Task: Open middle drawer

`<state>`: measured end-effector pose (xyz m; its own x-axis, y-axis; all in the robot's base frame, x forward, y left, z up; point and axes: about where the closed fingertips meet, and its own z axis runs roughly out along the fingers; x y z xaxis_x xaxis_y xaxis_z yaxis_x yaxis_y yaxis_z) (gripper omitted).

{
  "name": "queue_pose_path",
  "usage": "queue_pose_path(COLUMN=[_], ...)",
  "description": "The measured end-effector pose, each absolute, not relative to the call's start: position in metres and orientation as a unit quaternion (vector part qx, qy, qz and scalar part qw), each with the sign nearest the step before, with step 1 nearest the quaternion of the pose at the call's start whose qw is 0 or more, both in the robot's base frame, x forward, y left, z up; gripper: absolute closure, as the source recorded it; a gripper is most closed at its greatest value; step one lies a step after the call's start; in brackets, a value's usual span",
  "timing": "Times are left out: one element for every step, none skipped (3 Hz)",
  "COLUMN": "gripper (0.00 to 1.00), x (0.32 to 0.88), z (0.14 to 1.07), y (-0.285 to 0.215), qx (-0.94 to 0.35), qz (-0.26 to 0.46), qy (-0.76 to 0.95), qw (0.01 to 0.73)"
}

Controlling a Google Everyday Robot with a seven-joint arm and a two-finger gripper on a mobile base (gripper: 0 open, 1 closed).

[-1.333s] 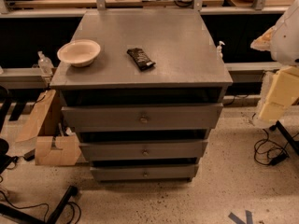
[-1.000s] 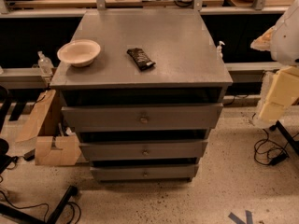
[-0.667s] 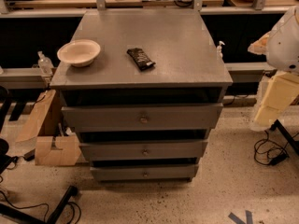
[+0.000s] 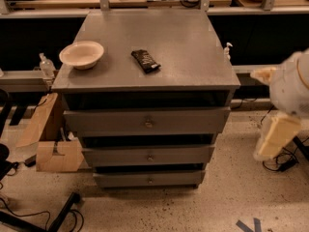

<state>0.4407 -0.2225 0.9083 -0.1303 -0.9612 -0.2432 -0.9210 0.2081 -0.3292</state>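
Three drawers [image 4: 96,121] are stacked in one cabinet [image 4: 193,47]; the middle drawer [image 4: 148,155] is placed second. One bowl [image 4: 81,54] and one dark packet [image 4: 145,61] are set on top. The gripper [image 4: 275,135] is held at right, apart from the cabinet; it is fully open.

My arm [image 4: 292,83] reaches in from the right edge of the scene. What shows of it is a rounded white shell, cut off by that edge, with a short cream stub [image 4: 263,74] jutting left from its upper part. Under the shell hangs my gripper [image 4: 274,138], a cream-coloured block pointing down and slightly left, tilted. It touches nothing, held free in the air on the right.
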Motion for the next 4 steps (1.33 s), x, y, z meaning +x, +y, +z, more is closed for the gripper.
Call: queue_pose_path(gripper=[0.00,0.00,0.00,0.00], x=[0.429,0.448,0.468,0.468], z=[0.841,0.791,0.793,0.793], y=[-0.239,-0.249,-0.254,-0.254], qx=[-0.649,-0.671,-0.686,-0.687], qz=[-0.042,-0.051,-0.090,-0.090], qy=[0.727,0.691,0.661,0.661], qw=[0.222,0.264,0.288,0.288])
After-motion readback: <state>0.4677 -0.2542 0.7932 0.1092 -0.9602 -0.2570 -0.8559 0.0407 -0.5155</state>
